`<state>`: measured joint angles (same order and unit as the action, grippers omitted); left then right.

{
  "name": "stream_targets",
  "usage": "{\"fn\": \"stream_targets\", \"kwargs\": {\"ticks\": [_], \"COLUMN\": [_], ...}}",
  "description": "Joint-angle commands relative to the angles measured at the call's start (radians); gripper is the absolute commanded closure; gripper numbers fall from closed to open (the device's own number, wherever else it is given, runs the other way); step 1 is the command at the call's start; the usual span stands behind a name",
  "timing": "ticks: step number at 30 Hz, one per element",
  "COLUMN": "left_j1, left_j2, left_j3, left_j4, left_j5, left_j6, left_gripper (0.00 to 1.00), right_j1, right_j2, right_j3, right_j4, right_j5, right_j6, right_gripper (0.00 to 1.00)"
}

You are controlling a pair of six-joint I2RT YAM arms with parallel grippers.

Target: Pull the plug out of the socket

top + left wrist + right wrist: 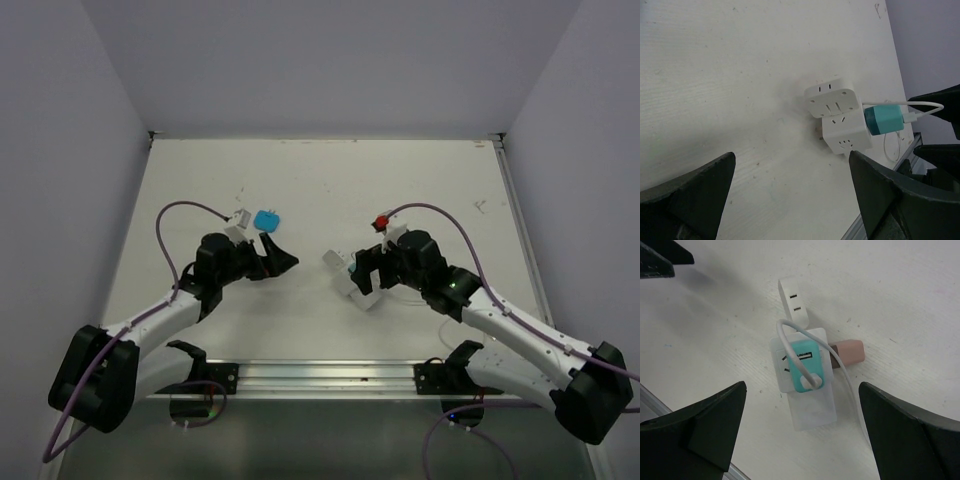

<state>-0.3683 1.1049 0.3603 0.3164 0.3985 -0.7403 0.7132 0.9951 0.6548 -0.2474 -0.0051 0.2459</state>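
The socket is a white cube lying on the table, also seen under my right gripper as the socket. A teal plug with a looping white cable sits plugged into one socket face; from the left it shows as the plug. My right gripper stands open, its fingers wide on either side of plug and socket without touching them. My left gripper is open with nothing in it, a short way left of the socket.
A second white block with slot holes rests against the socket. A pink-brown piece lies beside it. The metal rail runs along the near table edge, and walls close the table's back and sides.
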Motion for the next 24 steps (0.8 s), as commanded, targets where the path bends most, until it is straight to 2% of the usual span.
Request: {"fn": "stream_targets", "kwargs": {"ticks": [1,5,9,15,19,24], "left_j1": [-0.029,-0.09,-0.211,-0.374,-0.426,-0.466], "left_j2": [-0.014,-0.005,0.027,0.144,0.252,0.335], "left_j3": [0.02,0.02,0.02,0.049,0.046,0.055], "left_j4": [-0.01,0.021,0.102,0.228,0.337,0.446], "left_j5": [-0.006,-0.064,-0.144,-0.296,-0.334,-0.374], "left_j6": [-0.013,-0.073,-0.16,-0.281,-0.362,-0.381], "left_gripper": [0.0,0.0,0.01,0.01,0.01,0.01], "right_j1": [0.005,0.005,0.005,0.005,0.005,0.005], "right_j2": [-0.071,-0.115,-0.115,-0.119,-0.142,-0.162], "right_j3": [0.025,0.008,-0.015,-0.027,-0.034,-0.044], "right_j4": [-0.029,-0.024,0.005,0.03,0.028,0.027], "right_j5": [0.043,0.053,0.06,0.051,0.053,0.053], "right_j6": [0.047,0.058,0.072,0.089,0.089,0.093], "right_gripper": [0.01,0.04,0.1,0.12,0.12,0.11]}}
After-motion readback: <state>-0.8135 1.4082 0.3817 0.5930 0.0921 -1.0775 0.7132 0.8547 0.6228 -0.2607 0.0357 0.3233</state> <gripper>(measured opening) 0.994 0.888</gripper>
